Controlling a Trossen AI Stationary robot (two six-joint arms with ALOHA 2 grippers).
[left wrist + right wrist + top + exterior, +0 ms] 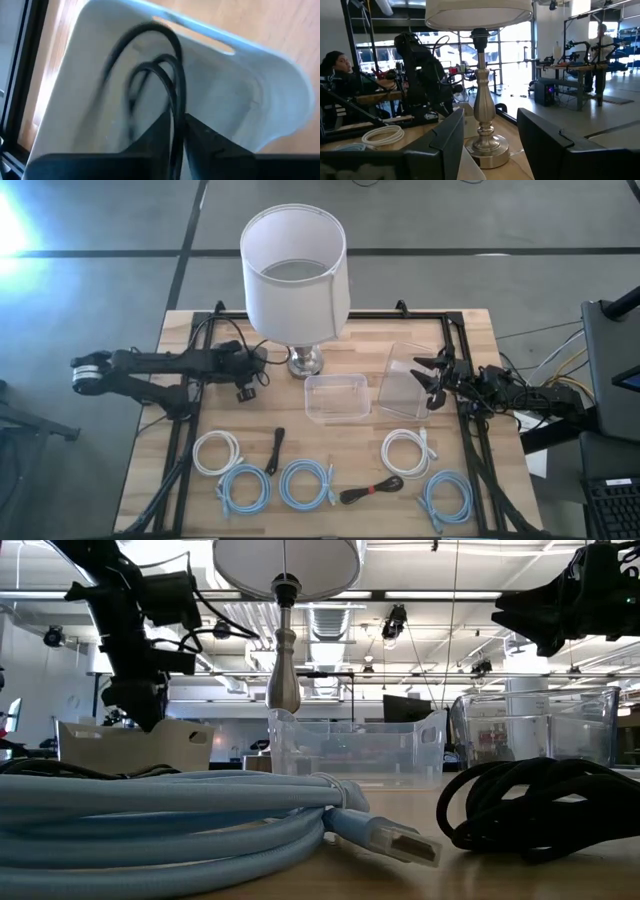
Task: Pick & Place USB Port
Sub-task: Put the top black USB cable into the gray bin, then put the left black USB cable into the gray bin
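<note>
Dangling a black cable [172,75] into the white tub [240,100] at the worktop's far left.
Spare coiled cables [150,810] lie along the near edge, seemingly awaiting their turn. Farther back, the left tool [179,120] pinches the black cable, whose loop hangs inside the tub, probably so it drops in cleanly. The right tool [490,117] hovers with its fingers spread over a clear box [400,370] beside the lamp [293,270].

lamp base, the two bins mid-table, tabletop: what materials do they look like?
Lamp base: probably brushed metal, silvery with soft reflections.
Bins: clear plastic, likely rigid; the table shows through their walls.
Tabletop: light wood, butcher-block style, with visible strips and grain, matte finish; framed by black bars, seemingly metal.
</note>
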